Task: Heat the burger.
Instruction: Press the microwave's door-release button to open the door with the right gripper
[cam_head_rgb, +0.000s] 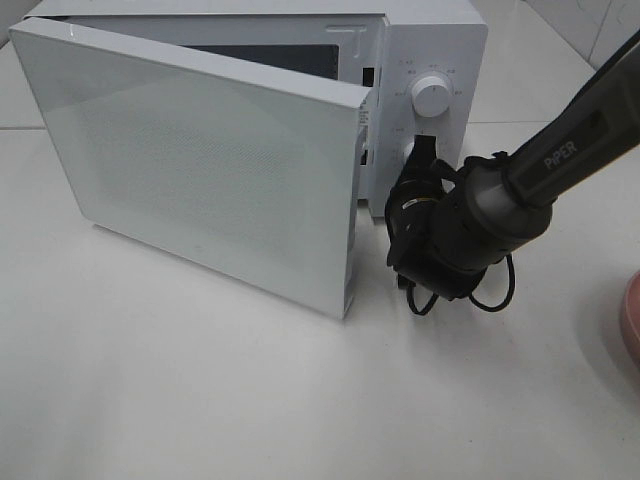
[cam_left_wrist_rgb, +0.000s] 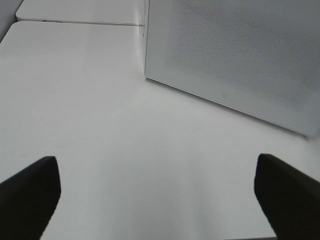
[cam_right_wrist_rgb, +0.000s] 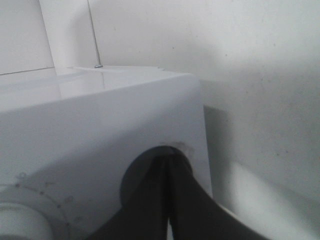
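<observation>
The burger is in no view, perhaps behind the microwave's (cam_head_rgb: 440, 30) open door (cam_head_rgb: 190, 150), while the left gripper (cam_left_wrist_rgb: 157, 200) gapes wide over the table (cam_head_rgb: 200, 400) and the right gripper (cam_right_wrist_rgb: 167, 165), pinched shut, meets the control panel (cam_head_rgb: 470, 70); soft and stacked, the burger likely wants a gentle hold across the bun's sides.
</observation>
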